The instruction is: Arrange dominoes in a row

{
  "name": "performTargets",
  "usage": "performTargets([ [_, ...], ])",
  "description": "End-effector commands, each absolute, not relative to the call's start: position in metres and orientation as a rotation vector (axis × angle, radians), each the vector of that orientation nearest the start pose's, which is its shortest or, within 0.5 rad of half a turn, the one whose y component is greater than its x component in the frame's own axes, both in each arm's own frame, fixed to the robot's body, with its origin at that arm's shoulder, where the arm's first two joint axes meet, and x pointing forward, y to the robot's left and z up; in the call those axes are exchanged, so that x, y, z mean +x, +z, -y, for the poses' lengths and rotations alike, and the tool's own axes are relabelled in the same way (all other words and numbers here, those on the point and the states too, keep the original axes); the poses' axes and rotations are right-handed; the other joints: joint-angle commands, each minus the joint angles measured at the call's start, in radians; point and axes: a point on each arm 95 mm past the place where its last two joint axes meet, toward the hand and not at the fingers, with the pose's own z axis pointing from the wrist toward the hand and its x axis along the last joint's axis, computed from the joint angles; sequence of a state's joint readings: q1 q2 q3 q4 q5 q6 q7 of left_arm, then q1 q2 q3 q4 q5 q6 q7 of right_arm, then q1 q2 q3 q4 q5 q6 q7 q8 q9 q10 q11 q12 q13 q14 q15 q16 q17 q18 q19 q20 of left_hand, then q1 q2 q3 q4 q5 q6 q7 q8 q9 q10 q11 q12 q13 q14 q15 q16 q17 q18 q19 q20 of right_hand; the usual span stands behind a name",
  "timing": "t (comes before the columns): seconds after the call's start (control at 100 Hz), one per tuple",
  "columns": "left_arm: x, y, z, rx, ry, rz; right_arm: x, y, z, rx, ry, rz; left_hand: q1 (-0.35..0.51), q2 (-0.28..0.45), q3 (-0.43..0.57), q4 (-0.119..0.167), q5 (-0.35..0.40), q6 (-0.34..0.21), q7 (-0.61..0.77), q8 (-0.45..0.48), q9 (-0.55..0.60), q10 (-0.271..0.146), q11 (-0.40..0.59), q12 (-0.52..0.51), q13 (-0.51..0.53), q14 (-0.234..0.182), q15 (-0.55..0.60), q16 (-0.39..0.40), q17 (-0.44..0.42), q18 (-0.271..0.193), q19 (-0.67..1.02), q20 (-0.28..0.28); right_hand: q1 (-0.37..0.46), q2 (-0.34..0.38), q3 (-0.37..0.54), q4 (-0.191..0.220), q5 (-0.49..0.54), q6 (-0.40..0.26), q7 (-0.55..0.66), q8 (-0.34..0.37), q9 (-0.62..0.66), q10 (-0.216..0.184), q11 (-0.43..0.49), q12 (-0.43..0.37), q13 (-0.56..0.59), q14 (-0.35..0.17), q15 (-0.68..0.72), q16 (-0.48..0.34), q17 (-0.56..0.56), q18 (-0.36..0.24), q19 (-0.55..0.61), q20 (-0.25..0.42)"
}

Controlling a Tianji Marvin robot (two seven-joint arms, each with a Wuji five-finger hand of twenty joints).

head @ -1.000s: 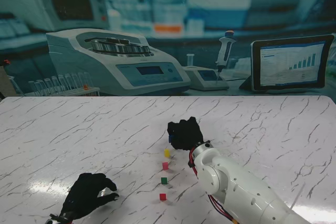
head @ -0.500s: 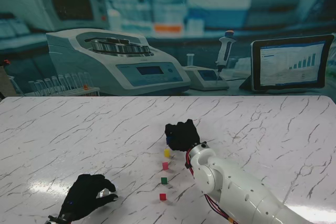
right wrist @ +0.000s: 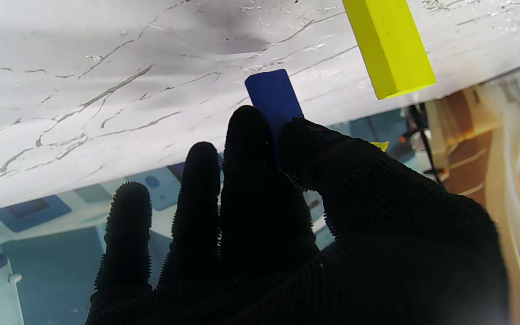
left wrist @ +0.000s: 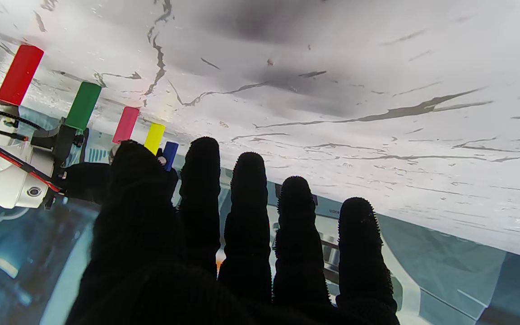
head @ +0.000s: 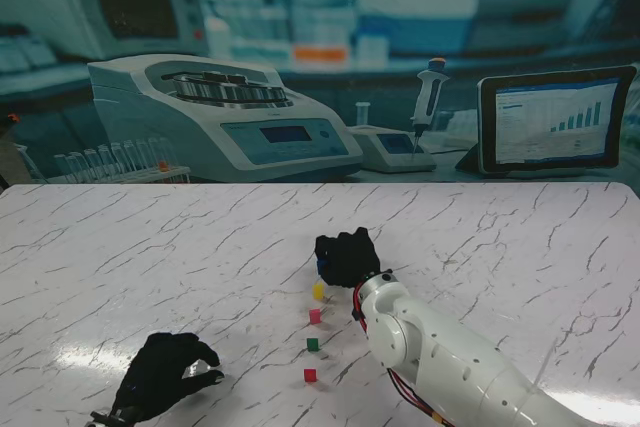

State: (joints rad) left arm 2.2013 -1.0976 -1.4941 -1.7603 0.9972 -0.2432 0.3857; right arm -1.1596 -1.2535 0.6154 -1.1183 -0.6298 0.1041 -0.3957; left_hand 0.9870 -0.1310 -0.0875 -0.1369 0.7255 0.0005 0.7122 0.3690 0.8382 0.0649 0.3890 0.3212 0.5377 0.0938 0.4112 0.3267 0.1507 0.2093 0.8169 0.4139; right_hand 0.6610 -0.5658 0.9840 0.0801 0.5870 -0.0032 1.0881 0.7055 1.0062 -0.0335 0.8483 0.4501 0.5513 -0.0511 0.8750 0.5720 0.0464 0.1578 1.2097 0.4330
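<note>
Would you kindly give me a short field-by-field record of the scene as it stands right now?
surface: white marble-patterned table
row so far: red domino, green domino, pink domino, yellow domino, standing upright, running away from me
domino in hand: blue domino, at the far end of the row beside the yellow one
right hand: thumb and finger pinch the blue domino; whether it touches the table is unclear
left hand: near me on the left, holds nothing, fingers apart
</note>
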Motion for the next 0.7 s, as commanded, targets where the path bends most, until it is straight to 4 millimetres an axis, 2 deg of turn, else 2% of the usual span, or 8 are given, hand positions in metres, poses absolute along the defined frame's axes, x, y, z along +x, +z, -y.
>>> performTargets([
  [0.0,0.2155,-0.3871,-0.0562,-1.35,-1.621,-1.385,0.4357,-0.3912,-0.1353,1.309,1.692,-1.449,0.017,-0.004,-0.025,-0.025,0.012,-0.02,0.001,-0.01,0.021,-0.021,0.014,0.013,-0.001,-0.023,0.008,0.005,-0.01,0.0,0.018,0.011,0.04,0.032,-0.007,-0.051,-0.021,-0.007,0.014,-0.004,-0.007,0.0,-0.003,-0.005,-0.024,-0.022,0.024,0.001,-0.016,-0.093,0.016,0.002],
  [0.69,0.2138,-0.3879,-0.0576,-1.36,-1.615,-1.377,0.4342,-0.3984,-0.137,1.346,1.692,-1.45,0.019,-0.006,-0.025,-0.026,0.012,-0.019,0.001,-0.01,0.021,-0.02,0.013,0.013,-0.001,-0.023,0.008,0.005,-0.012,0.002,0.018,0.011,0.059,0.048,-0.04,-0.067,-0.025,-0.011,0.006,-0.008,-0.016,0.008,-0.015,-0.008,-0.031,-0.011,0.03,0.002,-0.016,-0.085,0.016,0.004],
])
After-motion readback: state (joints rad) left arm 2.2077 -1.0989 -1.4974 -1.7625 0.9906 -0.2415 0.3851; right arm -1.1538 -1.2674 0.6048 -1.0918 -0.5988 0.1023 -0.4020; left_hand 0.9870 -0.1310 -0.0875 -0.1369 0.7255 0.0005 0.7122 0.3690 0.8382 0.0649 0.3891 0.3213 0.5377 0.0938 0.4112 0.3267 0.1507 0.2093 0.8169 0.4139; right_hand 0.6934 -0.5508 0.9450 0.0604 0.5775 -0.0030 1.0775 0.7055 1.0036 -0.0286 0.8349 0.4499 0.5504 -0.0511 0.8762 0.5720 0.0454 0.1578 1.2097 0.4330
